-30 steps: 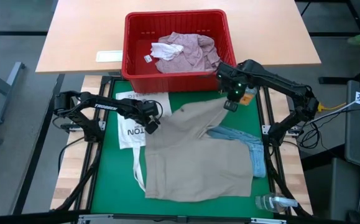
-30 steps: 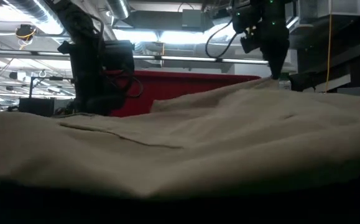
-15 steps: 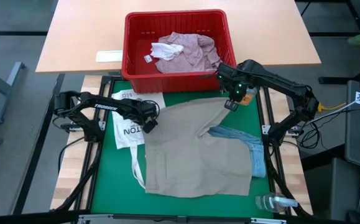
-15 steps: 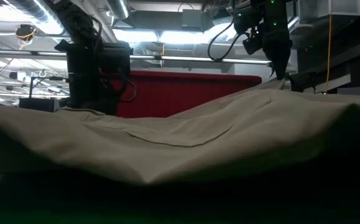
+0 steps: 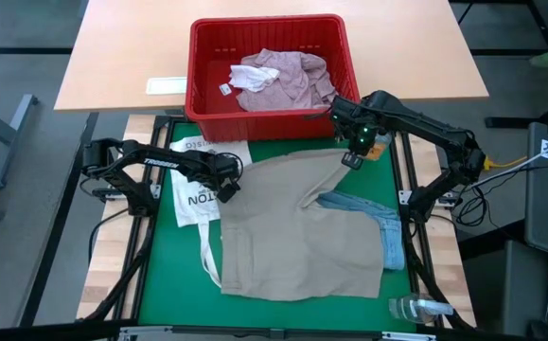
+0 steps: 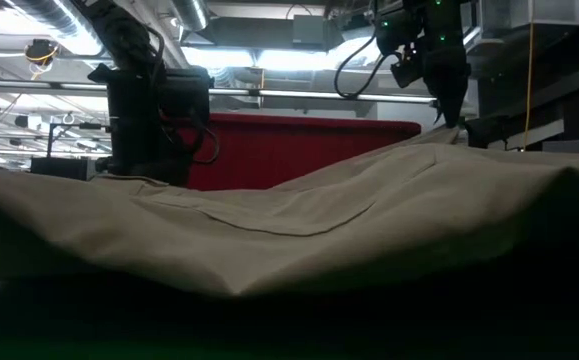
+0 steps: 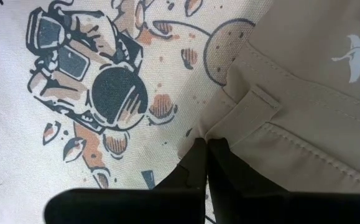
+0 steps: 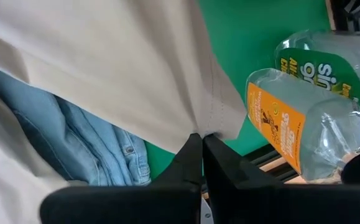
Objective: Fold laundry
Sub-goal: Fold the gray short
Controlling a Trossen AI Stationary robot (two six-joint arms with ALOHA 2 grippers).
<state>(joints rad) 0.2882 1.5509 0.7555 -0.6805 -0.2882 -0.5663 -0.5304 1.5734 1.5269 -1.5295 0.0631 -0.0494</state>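
The tan trousers (image 5: 297,227) are lying spread over the middle of the green mat (image 5: 165,275), covering most of the blue jeans (image 5: 373,220), which are peeking out at about 3 o'clock. The left gripper (image 5: 228,187) is sitting at the trousers' 10 o'clock corner with its fingers (image 7: 198,163) pressed together on the waistband edge, over a white printed tote bag (image 5: 198,185). The right gripper (image 5: 351,158) is at the 1 o'clock corner, its fingers (image 8: 197,155) also pinched tight on a thin fold of the same tan cloth, just beside a clear bottle with an orange label (image 8: 279,127).

So both arms are holding the far edge, one corner each, and the cloth is hanging away from both sets of fingers toward 6 o'clock. The trousers' long axis is running roughly 9 to 3, waistband toward the left, legs toward the right. The held edge is stretching from 9 to 3 between the grippers, raised high at the right. Any fold probably means carrying that edge toward 6 o'clock together. A pink shirt (image 5: 278,78) is waiting in the basket.
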